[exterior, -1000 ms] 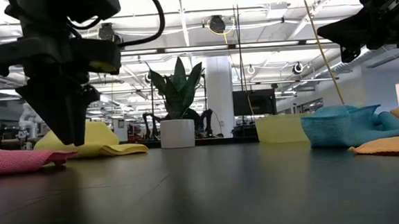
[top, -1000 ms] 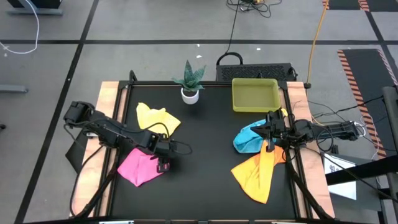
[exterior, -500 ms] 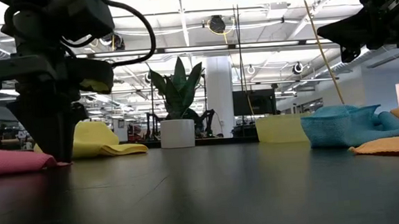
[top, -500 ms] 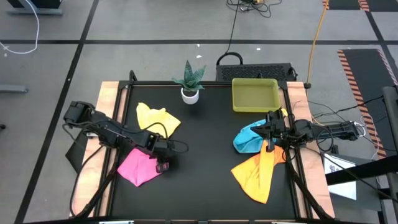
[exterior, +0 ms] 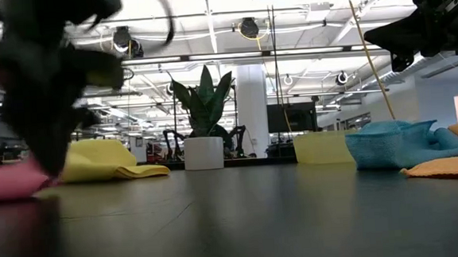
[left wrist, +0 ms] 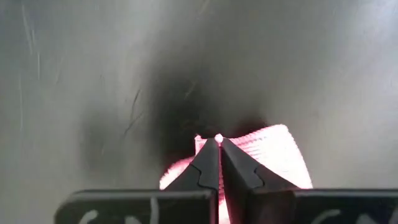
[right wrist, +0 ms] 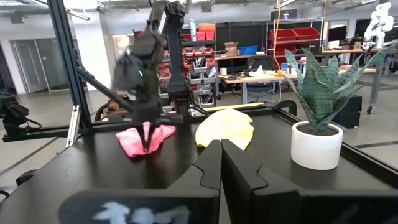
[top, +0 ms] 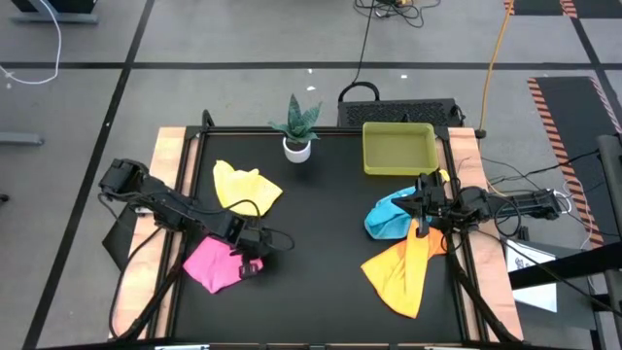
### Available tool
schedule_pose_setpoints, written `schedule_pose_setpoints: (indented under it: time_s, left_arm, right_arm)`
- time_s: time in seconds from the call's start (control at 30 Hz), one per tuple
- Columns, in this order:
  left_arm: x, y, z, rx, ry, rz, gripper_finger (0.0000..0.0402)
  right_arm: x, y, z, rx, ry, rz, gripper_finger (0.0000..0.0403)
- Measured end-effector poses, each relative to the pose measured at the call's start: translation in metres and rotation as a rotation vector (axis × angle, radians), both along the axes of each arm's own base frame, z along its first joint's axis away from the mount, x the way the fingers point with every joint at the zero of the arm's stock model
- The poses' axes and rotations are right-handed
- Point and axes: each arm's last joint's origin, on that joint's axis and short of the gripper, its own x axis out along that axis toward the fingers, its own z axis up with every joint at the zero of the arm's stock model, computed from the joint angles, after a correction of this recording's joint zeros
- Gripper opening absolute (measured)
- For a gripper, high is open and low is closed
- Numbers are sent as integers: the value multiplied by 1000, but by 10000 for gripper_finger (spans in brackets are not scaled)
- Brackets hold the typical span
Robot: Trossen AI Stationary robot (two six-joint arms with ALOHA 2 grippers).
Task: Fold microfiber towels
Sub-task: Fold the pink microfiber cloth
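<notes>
Since a second ago the left claw has been brought down from above the pink towel and closed from wide open; its fingers are now seen pressed together on a pinched fold of the pink cloth at the towel's right edge, low against the black bench. Behind it, toward the far side, the yellow towel is left crumpled, apart from the claw. Further right, the potted plant and the yellow-green tray are placed along the far edge. At the right side nothing is changed: the right claw is held shut and empty, raised above the light blue towel, which is bunched just beside the orange towel spread toward the near edge.
</notes>
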Motion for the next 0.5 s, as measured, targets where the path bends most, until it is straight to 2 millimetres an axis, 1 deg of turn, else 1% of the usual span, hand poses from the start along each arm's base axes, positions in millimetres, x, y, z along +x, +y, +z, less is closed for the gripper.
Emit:
schedule_pose_setpoints:
  time_s: [0.07, 0.13, 0.2, 0.27, 0.33, 0.4, 0.43, 0.47, 0.5]
  left_arm:
    - [14, -5, 22, 26, -85, -10, 5]
    - [29, -11, 50, 77, -186, -47, 4]
    - [45, -18, 86, 136, -337, -96, 4]
    - [57, -24, 127, 228, -494, -125, 5]
    - [64, -30, 168, 329, -647, -152, 6]
    - [65, -36, 205, 412, -784, -185, 4]
    - [63, -38, 219, 438, -829, -209, 3]
    - [61, -40, 228, 455, -855, -234, 4]
    - [60, -42, 232, 468, -866, -258, 5]
  right_arm:
    - [0, 0, 0, 0, 0, 0, 0]
    - [0, 0, 0, 0, 0, 0, 0]
    - [0, 0, 0, 0, 0, 0, 0]
    - [0, 0, 0, 0, 0, 0, 0]
    - [0, 0, 0, 0, 0, 0, 0]
    - [0, 0, 0, 0, 0, 0, 0]
    - [0, 0, 0, 0, 0, 0, 0]
    - [0, 0, 0, 0, 0, 0, 0]
    - [0, 0, 0, 0, 0, 0, 0]
